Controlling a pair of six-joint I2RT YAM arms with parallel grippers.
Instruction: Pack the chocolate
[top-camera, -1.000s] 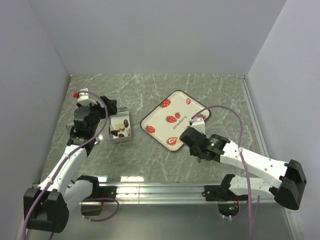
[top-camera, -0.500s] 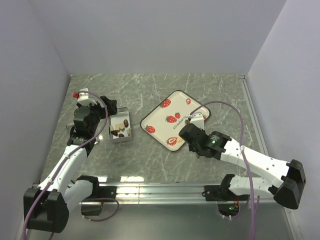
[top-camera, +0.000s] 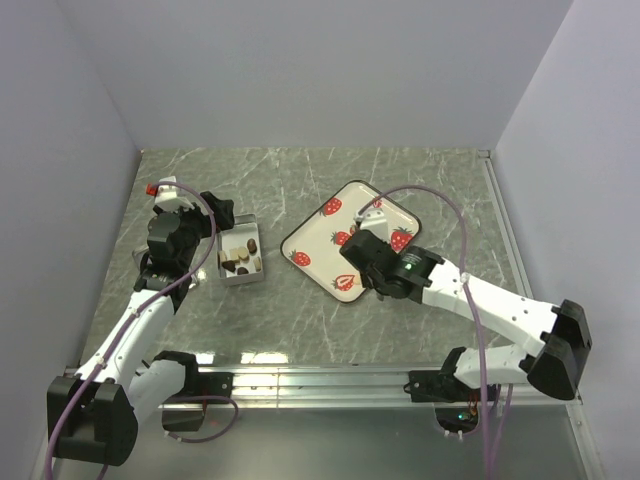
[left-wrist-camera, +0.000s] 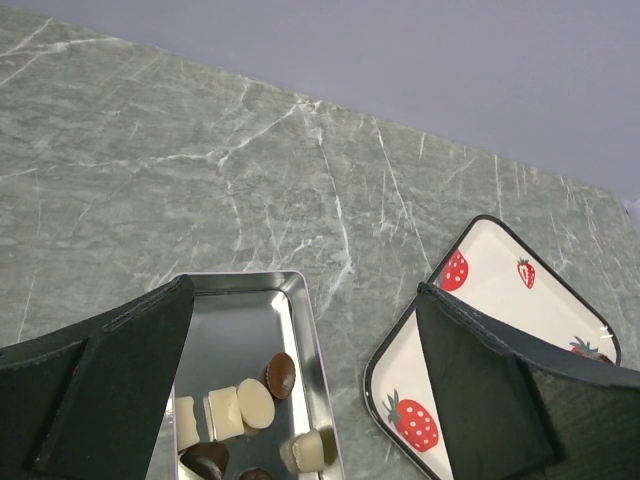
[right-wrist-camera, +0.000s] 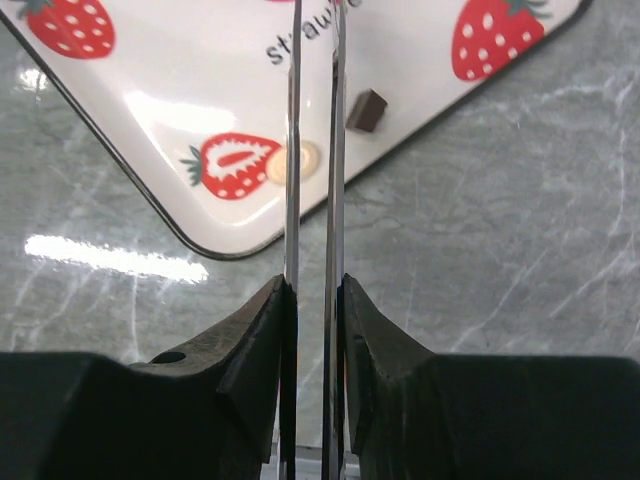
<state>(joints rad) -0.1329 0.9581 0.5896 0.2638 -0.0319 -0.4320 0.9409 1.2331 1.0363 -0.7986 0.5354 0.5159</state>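
- The right gripper (top-camera: 356, 250) has swung left over the last second. It has gone from the right-hand edge of the strawberry-printed tray (top-camera: 315, 232) to a place above the tray's near half, and the forearm has followed it across the bench (top-camera: 300, 330).
- Its jaws are drawn together to a thin slit, and the piece they hold doesn't show between them. The wrist view looks straight down the two blades onto the tray.
- Two loose pieces lie on the tray. A round tan candy (right-wrist-camera: 305, 158) sits on a printed strawberry, partly hidden behind one blade. A small dark piece (right-wrist-camera: 366, 110) lies just beyond it to the right, apart from both blades.
- I judge this to be the carry of a picked piece toward the tin. The jaws line up nearly over the tan candy but must let go of the held piece before they can take it.
- The left gripper (top-camera: 218, 225) has not moved in that time. It hangs by the far-left end of the tin (left-wrist-camera: 303, 340).
- Its jaws are spread wide. One finger is over the tin's left side and the other is out toward the tray. I see no clamp on the tin wall.
- Most of the chocolates (left-wrist-camera: 255, 402), cream and dark brown, already lie in the tin. The tin stands on the bench just left of the tray without touching it.
- Packing looks well along, with the held piece and the two pieces on the tray left to carry over.
- The tan candy is small and round, so a closing blade could nudge it aside.
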